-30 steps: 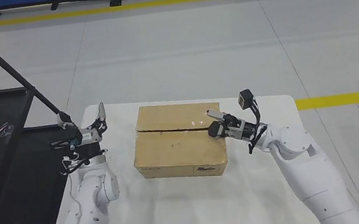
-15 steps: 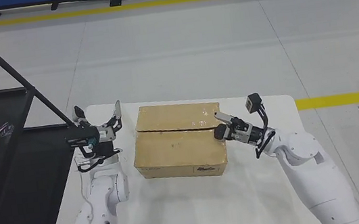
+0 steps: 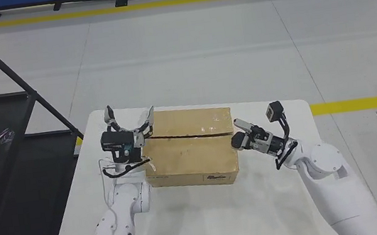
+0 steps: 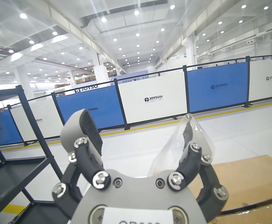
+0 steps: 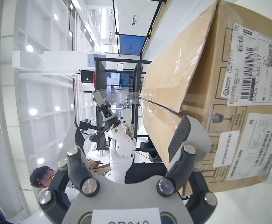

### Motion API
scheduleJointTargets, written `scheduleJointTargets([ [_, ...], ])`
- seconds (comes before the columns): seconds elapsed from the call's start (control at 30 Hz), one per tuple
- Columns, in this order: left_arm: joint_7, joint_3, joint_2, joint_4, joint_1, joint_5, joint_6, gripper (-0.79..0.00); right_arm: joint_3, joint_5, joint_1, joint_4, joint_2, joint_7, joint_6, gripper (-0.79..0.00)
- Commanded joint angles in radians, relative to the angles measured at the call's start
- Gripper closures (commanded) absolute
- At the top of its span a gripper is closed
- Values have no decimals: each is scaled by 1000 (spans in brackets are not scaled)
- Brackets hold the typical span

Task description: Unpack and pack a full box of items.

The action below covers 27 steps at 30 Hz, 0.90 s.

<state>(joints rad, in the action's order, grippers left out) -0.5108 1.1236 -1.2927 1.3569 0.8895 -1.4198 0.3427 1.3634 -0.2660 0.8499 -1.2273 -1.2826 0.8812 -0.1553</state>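
Cardboard box point(image 3: 189, 149): stands on the white table point(image 3: 270, 193) between the two claws, with its long sides running from one claw to the other.
Top flaps point(image 5: 178, 70): folded down and meeting along a seam point(image 3: 184, 137); at the end nearest the right claw one flap corner stands slightly proud of the box wall.
Left claw point(image 3: 129, 114): fingers spread wide with nothing gripped between them, just beside the box's far corner at its own end and pointing away from the robot.
Clear film point(image 4: 191, 135): clings to the finger of the left claw that is nearer the box.
Right claw point(image 3: 237, 131): fingers spread and holding nothing, close against the opposite end of the box, level with the seam.
Right claw finger point(image 5: 182, 135): lies in front of the box's end wall, just under the raised flap corner; contact cannot be judged.
Shipping labels point(image 5: 248, 70): stuck flat on the end wall facing the right claw.
Black rack point(image 3: 5, 141): stands off the table, beyond the left claw on the side away from the box.
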Motion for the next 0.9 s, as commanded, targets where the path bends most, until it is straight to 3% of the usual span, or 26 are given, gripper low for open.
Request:
scheduleJointTargets([
  [0.0,2,-11,-5,0,0,-17,3,-785,7,-5,10,-5,3,-3,-4,-785],
  [0.87,49,-111,-70,-95,-72,-112,-3,-785,138,-73,202,-124,46,-40,-54,-785],
])
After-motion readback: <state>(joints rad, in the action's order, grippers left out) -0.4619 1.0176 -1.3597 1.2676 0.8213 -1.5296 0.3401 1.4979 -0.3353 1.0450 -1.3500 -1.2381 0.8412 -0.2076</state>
